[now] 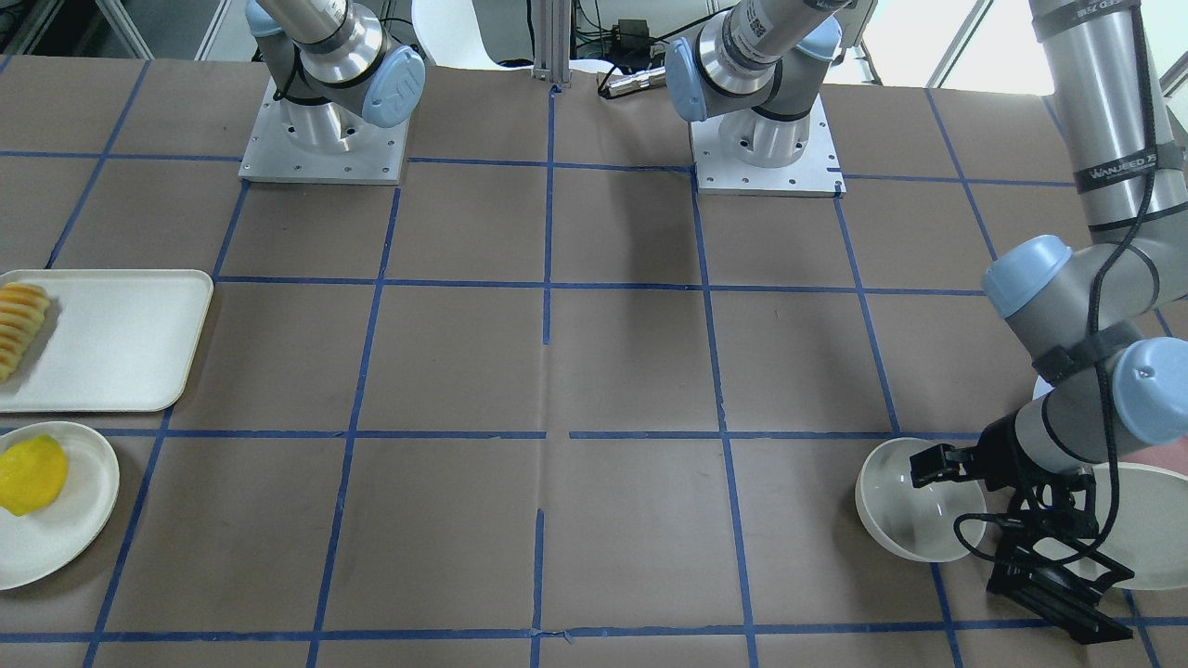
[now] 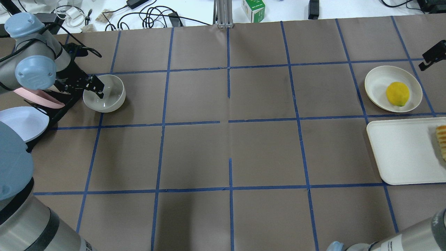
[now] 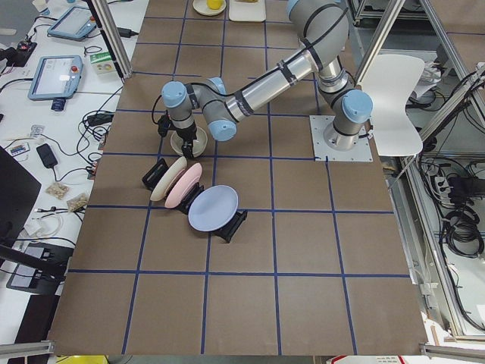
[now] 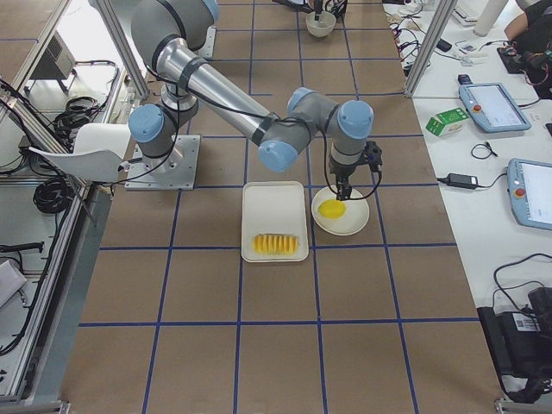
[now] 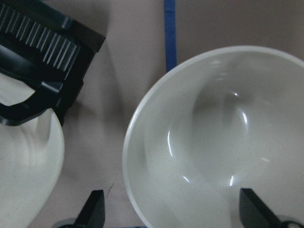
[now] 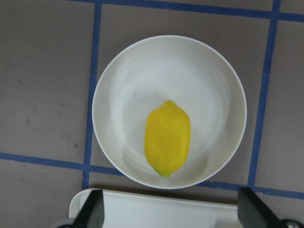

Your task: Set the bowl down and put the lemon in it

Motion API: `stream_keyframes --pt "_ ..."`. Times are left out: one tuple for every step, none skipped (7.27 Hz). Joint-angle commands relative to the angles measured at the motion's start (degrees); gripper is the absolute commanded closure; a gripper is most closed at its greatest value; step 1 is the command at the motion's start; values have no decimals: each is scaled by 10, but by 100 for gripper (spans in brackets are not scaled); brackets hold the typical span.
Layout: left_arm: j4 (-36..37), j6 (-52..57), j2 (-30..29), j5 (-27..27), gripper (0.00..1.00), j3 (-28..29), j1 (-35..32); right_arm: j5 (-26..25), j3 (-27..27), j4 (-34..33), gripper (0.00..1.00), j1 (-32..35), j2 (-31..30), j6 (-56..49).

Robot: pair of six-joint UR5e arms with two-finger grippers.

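The off-white bowl (image 2: 110, 97) stands on the table at the robot's far left, next to the plate rack; it also shows in the front view (image 1: 905, 506) and fills the left wrist view (image 5: 213, 142). My left gripper (image 5: 175, 213) is open. Its fingers straddle the bowl's near rim, one inside and one outside (image 2: 98, 89). The yellow lemon (image 2: 397, 93) lies on a flat cream plate (image 2: 377, 81) at the far right. My right gripper (image 6: 174, 213) is open and empty, hovering above the lemon (image 6: 167, 137).
A black rack (image 1: 1058, 594) with pink (image 2: 38, 97) and pale (image 2: 21, 122) plates stands right beside the bowl. A cream tray (image 2: 400, 153) with a ridged bread roll lies next to the lemon's plate (image 6: 142, 76). Blue tape lines grid the brown table.
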Motion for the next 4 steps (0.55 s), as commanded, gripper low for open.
stream_keyframes --pt "6 0 -14 -3 9 7 0 2 11 -45 2 1 65 2" --pt "6 -1 -15 -4 37 10 0 1 28 -91 2 1 86 2" --pt "6 0 -15 -4 72 10 0 1 47 -109 2 1 88 4" --pt "6 -1 -15 -4 100 10 0 2 58 -111 2 1 87 8"
